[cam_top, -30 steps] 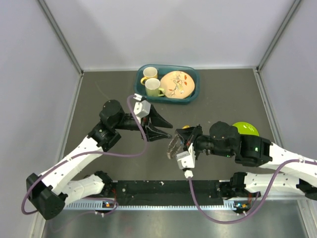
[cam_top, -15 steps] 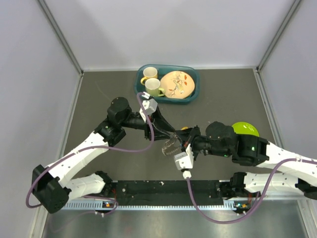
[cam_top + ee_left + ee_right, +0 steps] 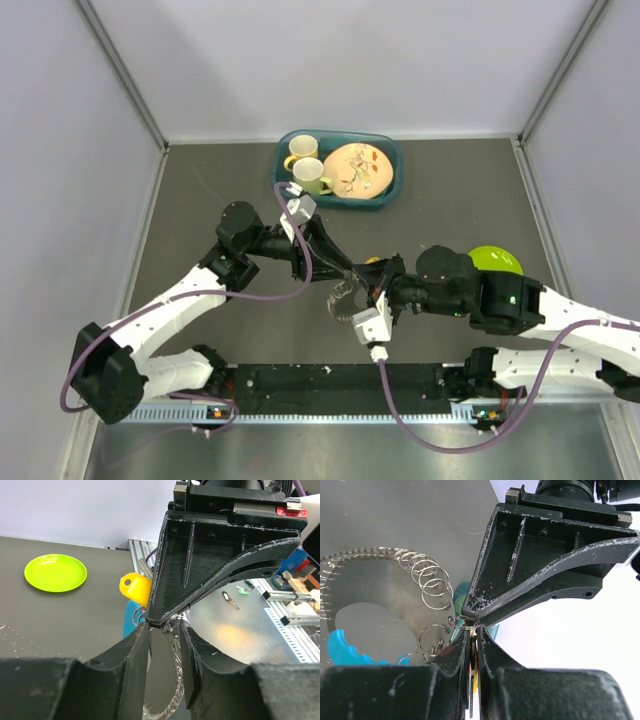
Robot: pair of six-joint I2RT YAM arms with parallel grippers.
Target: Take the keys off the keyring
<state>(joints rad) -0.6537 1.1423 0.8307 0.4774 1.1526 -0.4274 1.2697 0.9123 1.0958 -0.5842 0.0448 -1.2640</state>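
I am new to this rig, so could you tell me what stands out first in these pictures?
At the centre, the right end effector pinches the keyring, the keys dangling from it, while the left end effector stands open around its tip. A teal tray holding two mugs sits at the back, and a lime-green plate lies to the right.
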